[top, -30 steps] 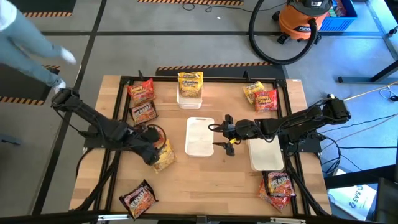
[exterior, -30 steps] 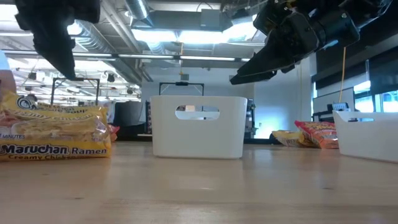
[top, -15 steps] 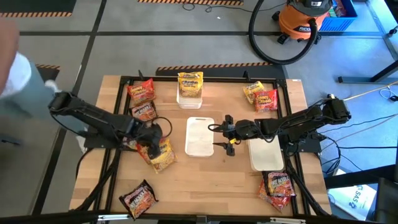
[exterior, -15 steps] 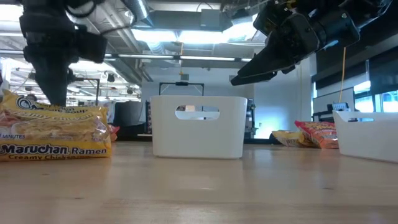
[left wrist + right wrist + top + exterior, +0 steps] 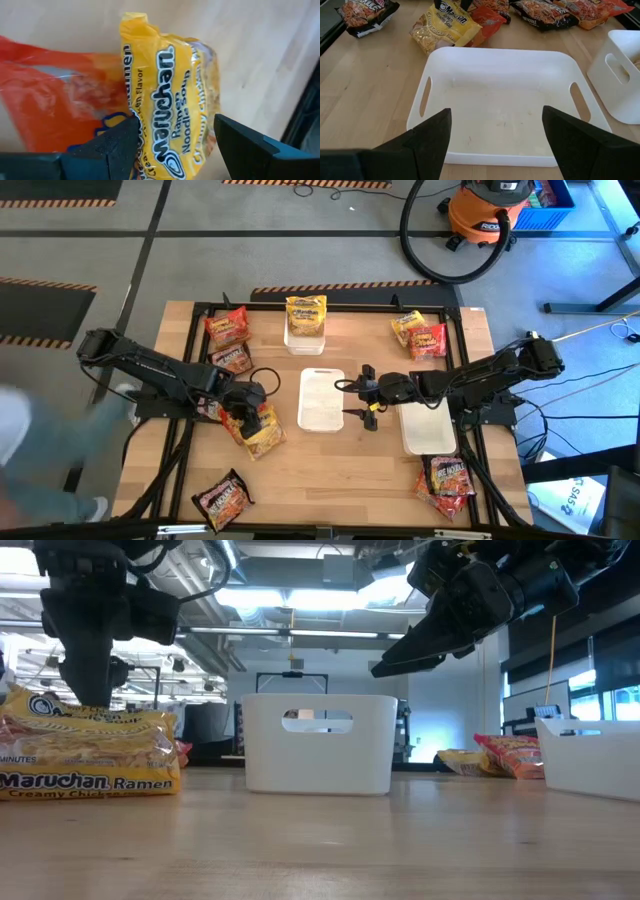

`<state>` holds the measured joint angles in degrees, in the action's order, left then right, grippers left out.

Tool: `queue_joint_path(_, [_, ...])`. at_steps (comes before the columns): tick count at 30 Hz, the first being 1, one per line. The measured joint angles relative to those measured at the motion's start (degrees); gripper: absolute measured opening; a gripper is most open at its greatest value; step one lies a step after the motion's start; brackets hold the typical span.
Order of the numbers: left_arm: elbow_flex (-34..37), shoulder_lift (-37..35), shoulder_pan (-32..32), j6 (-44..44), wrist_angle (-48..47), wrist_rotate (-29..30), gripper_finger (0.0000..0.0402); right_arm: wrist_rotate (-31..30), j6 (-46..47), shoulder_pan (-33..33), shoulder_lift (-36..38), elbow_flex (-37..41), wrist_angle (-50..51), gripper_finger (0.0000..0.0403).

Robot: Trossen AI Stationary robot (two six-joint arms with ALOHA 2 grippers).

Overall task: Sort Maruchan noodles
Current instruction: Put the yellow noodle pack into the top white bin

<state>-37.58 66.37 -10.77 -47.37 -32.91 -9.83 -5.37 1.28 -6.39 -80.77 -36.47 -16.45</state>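
A yellow Maruchan packet [image 5: 264, 431] lies flat on the table at the left, one end overlapping a red-orange packet [image 5: 55, 100]. My left gripper [image 5: 244, 412] slants down over that end, open, one finger on each side of the yellow packet [image 5: 172, 95]. In the low view it stands just on top of the packet [image 5: 90, 755]. My right gripper [image 5: 362, 398] hangs open above the table's middle, beside the empty middle white tray [image 5: 322, 415], with nothing between its fingers [image 5: 496, 112]. My left gripper comes from above at a slant, its fingers [image 5: 117, 142] standing astride the yellow packet's end [image 5: 150, 135], across the packet. I cannot tell whether they touch it. The packet lies flat on the table.
More packets lie at the far left [image 5: 227, 327], [image 5: 232, 360], near left [image 5: 222, 498], far right [image 5: 418, 334] and near right [image 5: 448, 477]. A far bin [image 5: 305, 343] holds a yellow packet. Another tray [image 5: 427, 430] lies right. A person [image 5: 40, 450] passes the table's left side.
My left gripper has come down onto the top of the yellow packet and has turned about, staying open. The packet has kept its place. The person beside the table's left edge has walked toward the near side.
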Motion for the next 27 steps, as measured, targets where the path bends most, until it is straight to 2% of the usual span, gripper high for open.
queue_joint_path(5, [0.0,1.6,0.0,0.6,-1.5,5.2,0.0247,0.0,0.0,0.0,0.0,0.0,0.0,0.0292])
queue_joint_path(12, [-0.2,7.1,0.0,2.5,0.5,1.7,0.0247,0.0,0.0,0.0,0.0,0.0,0.0,0.0292])
queue_joint_path(17, [-0.2,10.1,-0.1,5.0,6.2,-1.6,0.0242,0.0,0.0,0.0,0.0,0.0,0.0,0.0292])
queue_joint_path(21, [0.0,10.3,-0.1,6.9,9.4,-2.1,0.0210,0.0,0.0,0.0,0.0,0.0,0.0,0.0292])
queue_joint_path(27, [0.0,10.3,-0.1,8.7,9.5,-1.4,0.0132,0.0,0.0,0.0,0.0,0.0,0.0,0.0292])
